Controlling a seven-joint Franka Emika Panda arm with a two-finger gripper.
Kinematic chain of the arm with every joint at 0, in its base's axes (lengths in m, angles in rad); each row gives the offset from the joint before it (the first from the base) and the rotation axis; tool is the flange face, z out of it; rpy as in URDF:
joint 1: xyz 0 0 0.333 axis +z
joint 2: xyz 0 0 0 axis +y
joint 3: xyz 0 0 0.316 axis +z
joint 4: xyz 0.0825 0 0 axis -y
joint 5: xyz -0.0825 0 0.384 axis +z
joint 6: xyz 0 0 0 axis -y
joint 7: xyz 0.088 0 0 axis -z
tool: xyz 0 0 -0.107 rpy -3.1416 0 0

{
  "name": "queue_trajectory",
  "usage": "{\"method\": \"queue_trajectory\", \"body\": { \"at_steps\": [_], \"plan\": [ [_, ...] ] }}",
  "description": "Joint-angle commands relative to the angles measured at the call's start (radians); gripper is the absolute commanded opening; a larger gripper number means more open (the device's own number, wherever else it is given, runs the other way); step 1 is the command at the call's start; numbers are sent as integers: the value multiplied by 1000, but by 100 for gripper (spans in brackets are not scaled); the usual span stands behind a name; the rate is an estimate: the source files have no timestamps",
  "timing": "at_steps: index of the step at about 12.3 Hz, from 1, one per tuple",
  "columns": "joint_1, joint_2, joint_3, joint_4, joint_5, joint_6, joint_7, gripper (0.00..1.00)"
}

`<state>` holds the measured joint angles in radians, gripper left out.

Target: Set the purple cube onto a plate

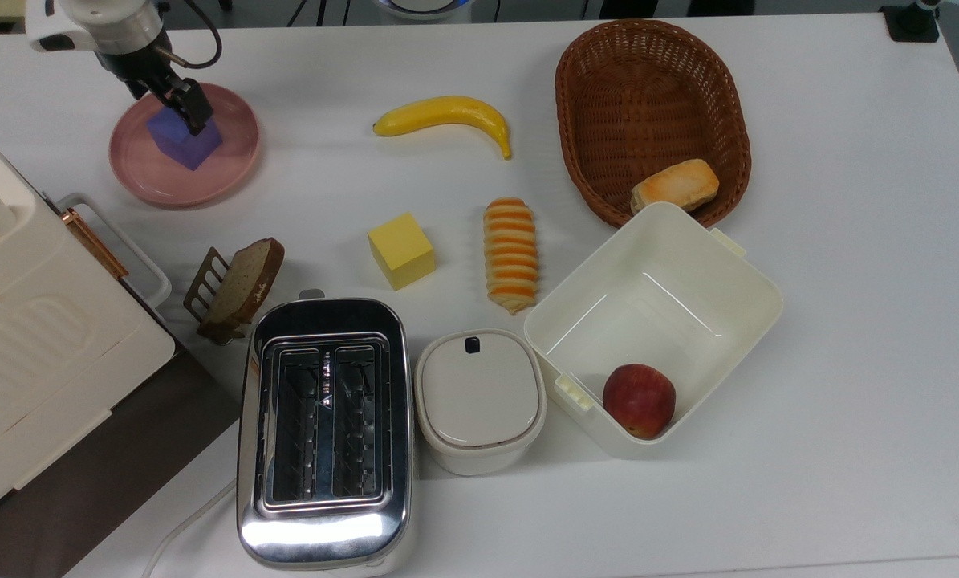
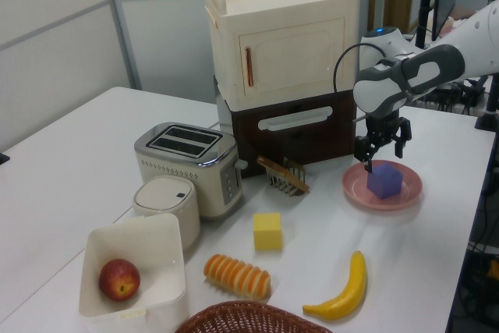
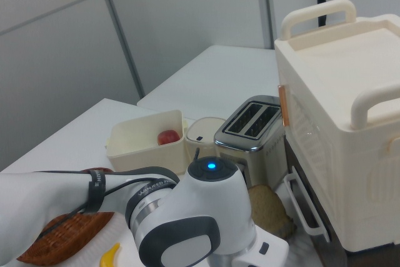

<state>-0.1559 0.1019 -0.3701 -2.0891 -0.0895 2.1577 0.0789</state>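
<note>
Matte blue-violet purple cube (image 1: 184,137) seated flat on round glossy pink plate (image 1: 152,176), far left of white worktop (image 1: 848,321) in the top view. Tool (image 2: 381,154) seen in the left view raised just above cube, fingers apart, holding nothing, gap visible to cube top. Top view overlaps tool (image 1: 176,100) with cube's far edge. Right view blocked by arm housing (image 3: 200,217); cream cabinet (image 3: 350,117) at the right view's right.

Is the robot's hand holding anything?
No. The hand is open above the matte purple cube, which sits on the round pink plate.
</note>
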Motion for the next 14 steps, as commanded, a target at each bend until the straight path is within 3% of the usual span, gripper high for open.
{"method": "queue_trajectory", "body": {
  "at_steps": [1, 3, 4, 7, 11, 14],
  "plan": [
    [7, -11, -4, -3, -2, 5, -17, 100],
    [10, -51, 11, 18, -2, -28, -21, 100],
    [10, -77, 43, 67, -1, -92, -21, 100],
    [1, -79, 196, 269, 7, -350, -5, 100],
    [1, -80, 362, 363, 13, -421, 36, 100],
    [12, -77, 396, 447, 17, -527, 24, 100]
  ]
}}
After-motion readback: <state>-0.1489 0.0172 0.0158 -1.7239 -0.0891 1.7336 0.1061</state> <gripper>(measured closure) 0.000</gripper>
